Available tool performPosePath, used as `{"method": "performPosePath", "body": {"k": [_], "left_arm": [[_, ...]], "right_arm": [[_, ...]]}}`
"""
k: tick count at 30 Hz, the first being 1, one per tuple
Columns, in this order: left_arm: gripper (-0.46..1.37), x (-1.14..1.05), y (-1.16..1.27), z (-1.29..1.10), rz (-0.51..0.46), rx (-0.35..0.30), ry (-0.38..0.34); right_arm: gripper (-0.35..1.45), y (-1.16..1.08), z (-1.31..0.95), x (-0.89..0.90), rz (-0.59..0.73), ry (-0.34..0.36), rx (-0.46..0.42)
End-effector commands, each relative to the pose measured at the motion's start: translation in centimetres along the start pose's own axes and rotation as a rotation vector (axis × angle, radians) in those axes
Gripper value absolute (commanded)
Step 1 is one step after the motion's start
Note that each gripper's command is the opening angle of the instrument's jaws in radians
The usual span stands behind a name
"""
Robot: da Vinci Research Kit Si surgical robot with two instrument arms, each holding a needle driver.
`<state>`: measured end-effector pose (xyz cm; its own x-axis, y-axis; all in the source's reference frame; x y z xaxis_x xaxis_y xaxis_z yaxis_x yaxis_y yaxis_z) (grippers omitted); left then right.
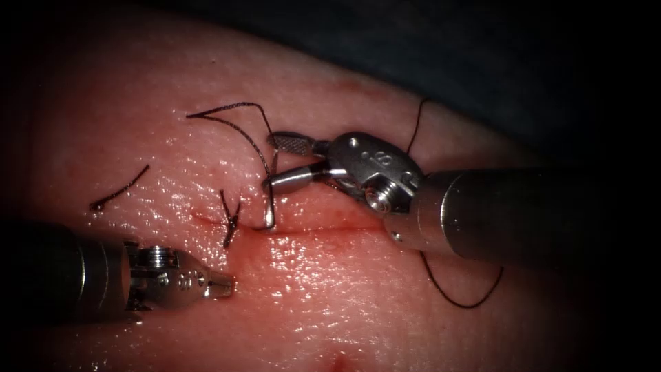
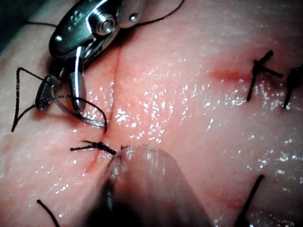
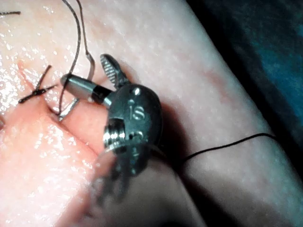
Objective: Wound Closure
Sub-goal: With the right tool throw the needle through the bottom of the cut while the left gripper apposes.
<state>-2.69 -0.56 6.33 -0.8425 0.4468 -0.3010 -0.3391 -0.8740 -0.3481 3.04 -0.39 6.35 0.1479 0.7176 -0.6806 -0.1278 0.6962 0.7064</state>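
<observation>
I see the needle (image 1: pixel 270 200) standing in the tissue (image 1: pixel 330 289) at the cut (image 1: pixel 310 231), just right of a tied stitch (image 1: pixel 229 219). My right pincer (image 1: pixel 270 162) is spread wide around its upper end, thread (image 1: pixel 237 127) trailing above. My left pincer (image 1: pixel 224 284) sits clenched, empty, below the stitch.

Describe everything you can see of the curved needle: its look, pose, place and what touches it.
The needle is a thin, shiny, metallic curve. It stands steeply at the cut, just right of a finished knot, its lower end in the tissue at the cut's edge. Its upper part passes between the spread jaws of the right gripper, which are open around it and not clamped. Dark thread loops away from its top. The left gripper lies apart, below the cut, holding nothing.
</observation>
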Motion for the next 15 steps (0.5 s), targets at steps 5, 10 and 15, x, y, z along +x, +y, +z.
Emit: {"method": "performPosePath", "body": {"k": [5, 10, 15], "left_arm": [[-0.35, 0.0, 0.0, 0.0, 0.0, -0.003, 0.0], [-0.35, 0.0, 0.0, 0.0, 0.0, -0.003, 0.0], [-0.35, 0.0, 0.01, 0.0, 0.0, -0.003, 0.0]], "right_arm": [[0.4, 0.0, 0.06, -0.13, 0.105, 0.041, 0.01], [0.22, -0.01, 0.12, -0.24, 0.161, 0.054, 0.024], [-0.35, 0.01, 0.16, -0.32, 0.24, 0.054, 0.031]]}}
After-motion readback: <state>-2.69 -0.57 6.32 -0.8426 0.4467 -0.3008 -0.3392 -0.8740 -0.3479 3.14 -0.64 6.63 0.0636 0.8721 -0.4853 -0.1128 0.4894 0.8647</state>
